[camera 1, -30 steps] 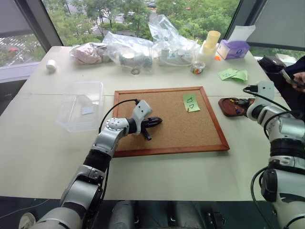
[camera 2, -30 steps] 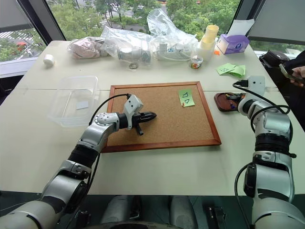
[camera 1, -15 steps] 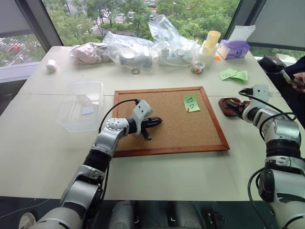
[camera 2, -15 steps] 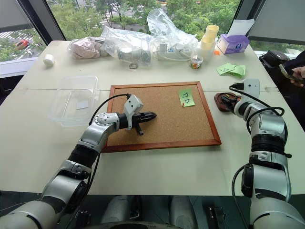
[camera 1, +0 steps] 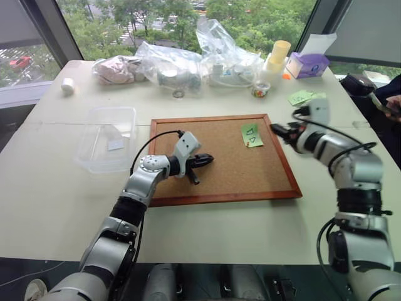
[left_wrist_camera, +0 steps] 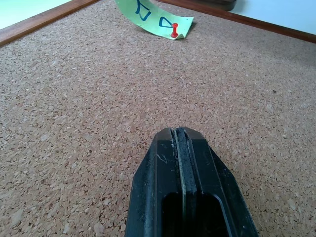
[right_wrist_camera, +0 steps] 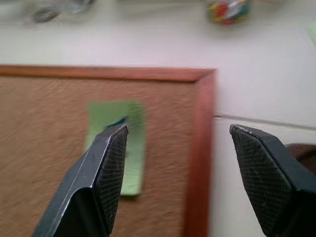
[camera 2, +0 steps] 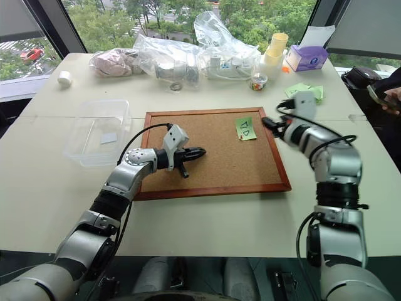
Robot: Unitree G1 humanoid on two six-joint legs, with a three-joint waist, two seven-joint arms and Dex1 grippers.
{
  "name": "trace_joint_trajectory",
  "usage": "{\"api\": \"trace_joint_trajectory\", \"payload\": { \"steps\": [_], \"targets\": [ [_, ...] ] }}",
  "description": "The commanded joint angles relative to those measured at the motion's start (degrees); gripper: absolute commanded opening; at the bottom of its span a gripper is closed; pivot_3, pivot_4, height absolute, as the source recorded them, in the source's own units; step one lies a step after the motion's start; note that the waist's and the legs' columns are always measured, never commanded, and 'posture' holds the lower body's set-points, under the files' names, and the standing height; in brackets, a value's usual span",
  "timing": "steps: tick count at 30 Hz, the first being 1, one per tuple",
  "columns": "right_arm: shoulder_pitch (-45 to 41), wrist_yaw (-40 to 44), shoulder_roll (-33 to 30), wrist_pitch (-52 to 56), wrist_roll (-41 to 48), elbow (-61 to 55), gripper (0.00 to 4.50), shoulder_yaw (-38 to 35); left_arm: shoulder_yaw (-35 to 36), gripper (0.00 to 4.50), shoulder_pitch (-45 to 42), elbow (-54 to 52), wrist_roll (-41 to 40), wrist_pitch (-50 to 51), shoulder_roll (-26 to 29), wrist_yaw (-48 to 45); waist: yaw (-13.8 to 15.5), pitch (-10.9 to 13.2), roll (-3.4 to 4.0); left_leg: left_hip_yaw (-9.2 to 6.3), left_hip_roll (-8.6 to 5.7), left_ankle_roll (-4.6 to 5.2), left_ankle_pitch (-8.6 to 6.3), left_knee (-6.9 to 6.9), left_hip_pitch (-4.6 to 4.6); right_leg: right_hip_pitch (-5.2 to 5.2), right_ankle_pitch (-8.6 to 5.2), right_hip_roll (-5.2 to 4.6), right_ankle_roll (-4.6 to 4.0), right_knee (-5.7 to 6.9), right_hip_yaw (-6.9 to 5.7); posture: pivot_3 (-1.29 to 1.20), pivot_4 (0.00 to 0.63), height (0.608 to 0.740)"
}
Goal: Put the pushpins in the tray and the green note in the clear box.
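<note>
We see the green note (camera 1: 251,135) on the cork board (camera 1: 220,182), near the board's far right corner, pinned by a red pushpin (left_wrist_camera: 174,32) at its lower edge; the note's free edge curls up a bit in the left wrist view. Right gripper (camera 1: 280,132) hovers just right of the note, over the board's right frame edge, fingers (right_wrist_camera: 106,173) spread wide w/ nothing between them; in its wrist view one finger sits over the note, the other out past the frame above bare desk (camera 1: 207,229).

Left gripper (camera 1: 205,160) lies low over the middle-left of the cork, fingers pressed together, empty, pointing toward the note w/ open cork between them.

The clear box (camera 1: 108,138) sits on the desk left of the board, close to its left frame, apart from it. We can't make out the tray in the head views; a dark rim shows at the edge of the right wrist view, too little to tell.

Far desk edge is crowded: plastic bags (camera 1: 188,59), a purple tissue box (camera 1: 306,64), pale green slips (camera 1: 299,96). Near side of the board is bare desk, roomy.
</note>
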Motion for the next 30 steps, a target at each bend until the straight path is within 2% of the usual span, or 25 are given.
{"api": "trace_joint_trajectory", "payload": {
  "steps": [1, 8, 25, 28, 30],
  "targets": [
    [2.2, 0.5, 0.5, -1.4, -0.4, -5.6, 3.36, 2.1, -0.9, 0.0, 1.8, 1.0, 0.6, 1.4, 0.5, -0.3, 0.0, 0.0, 0.0, 0.0, -0.01, 0.0, 0.0, 0.0, 0.0, 0.0, 0.0, 0.0, 0.0, 0.0, 0.0, 0.0, 0.15, 0.74],
    [4.5, 0.5, 1.9, -5.7, -2.7, -3.7, 3.36, 4.7, -0.9, 0.0, 1.7, 0.9, 0.6, 1.5, 0.6, -0.4, 0.0, 0.0, 0.0, -0.01, -0.02, 0.01, -0.01, 0.0, 0.0, 0.0, 0.0, 0.01, 0.0, 0.0, 0.0, 0.0, 0.15, 0.74],
    [0.8, 1.6, 4.6, -12.9, -6.5, 5.9, 3.36, 7.5, -0.7, 0.0, 2.3, 0.0, 0.6, 1.8, 0.8, 0.0, -0.2, 0.0, 0.0, -0.01, -0.01, 0.01, -0.01, 0.0, 0.0, 0.0, 0.0, 0.02, 0.0, 0.0, 0.0, 0.0, 0.15, 0.74],
    [1.1, 2.2, 4.4, -13.5, -7.4, 6.4, 2.5, 8.4, -0.5, 0.0, 2.5, -0.3, 0.5, 1.9, 0.9, 0.2, -0.2, 0.0, 0.0, -0.01, -0.01, 0.01, -0.01, 0.0, 0.01, 0.0, 0.0, 0.02, 0.0, 0.0, 0.0, 0.0, 0.15, 0.74],
    [1.4, 2.3, 4.6, -13.6, -7.8, 6.2, 1.52, 8.7, -0.5, 0.0, 2.7, -0.4, 0.5, 2.0, 0.9, 0.3, -0.2, 0.0, 0.0, -0.01, -0.01, 0.01, -0.01, 0.0, 0.01, 0.0, 0.0, 0.02, 0.0, 0.0, 0.0, 0.0, 0.15, 0.74]
  ]
}}
